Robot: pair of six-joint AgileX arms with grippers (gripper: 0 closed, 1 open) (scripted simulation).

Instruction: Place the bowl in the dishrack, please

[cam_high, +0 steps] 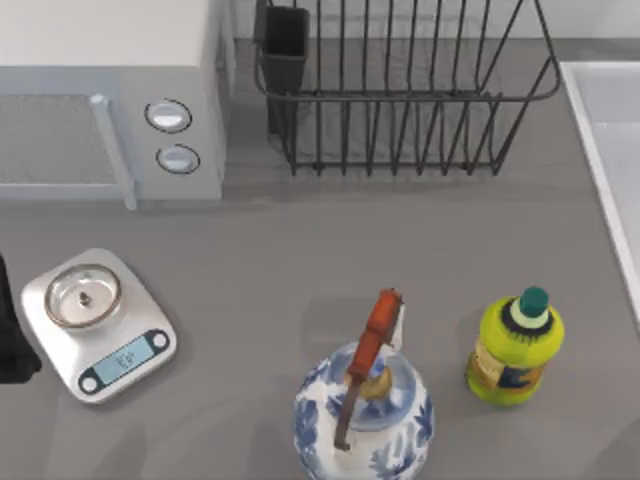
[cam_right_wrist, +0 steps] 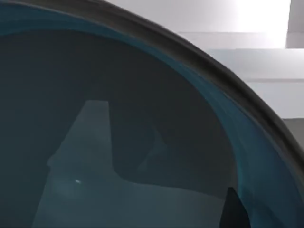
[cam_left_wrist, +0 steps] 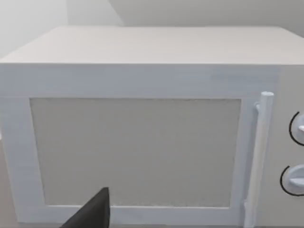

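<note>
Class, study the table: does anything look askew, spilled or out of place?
The bowl stands out. It shows only close up in the right wrist view, out of the top view, well apart from the dishrack. Nothing looks spilled or broken.

Grey table (cam_high: 300,250); white microwave (cam_high: 110,90) back left, perhaps pale wall behind

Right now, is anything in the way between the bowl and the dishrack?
Nothing visible is. The bowl shows only close up in the right wrist view; bare table stretches to the dishrack. The yellow bottle stands off to the right.
</note>
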